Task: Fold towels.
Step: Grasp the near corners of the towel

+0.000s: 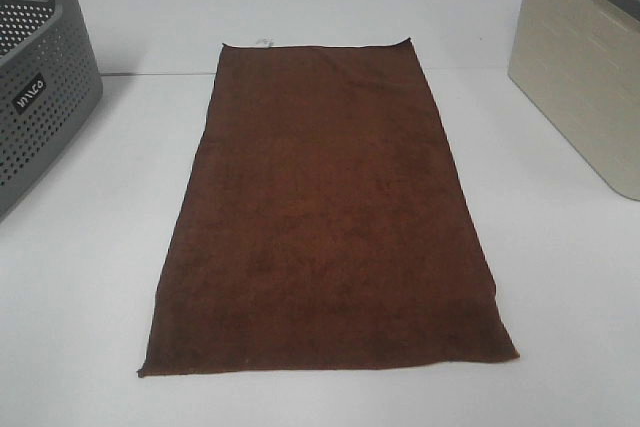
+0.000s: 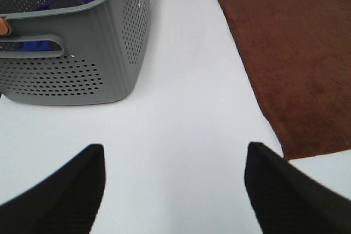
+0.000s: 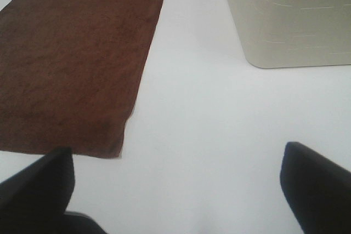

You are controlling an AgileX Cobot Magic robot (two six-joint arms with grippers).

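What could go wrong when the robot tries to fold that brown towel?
1. The towel lies flat on the table, so the open left pincer or right pincer might slip over its thin edge and pinch nothing.
2. If they grab the near corners unevenly, the fold could come out crooked.
3. The gray basket and beige bin stand close on both sides; a swinging arm might bump them.

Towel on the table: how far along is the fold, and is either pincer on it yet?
Done: the towel lies spread flat, unfolded, on the table. In hand: nothing; the left pincer and right pincer are both open over bare table, each beside a near corner, touching no cloth. Left: every fold.
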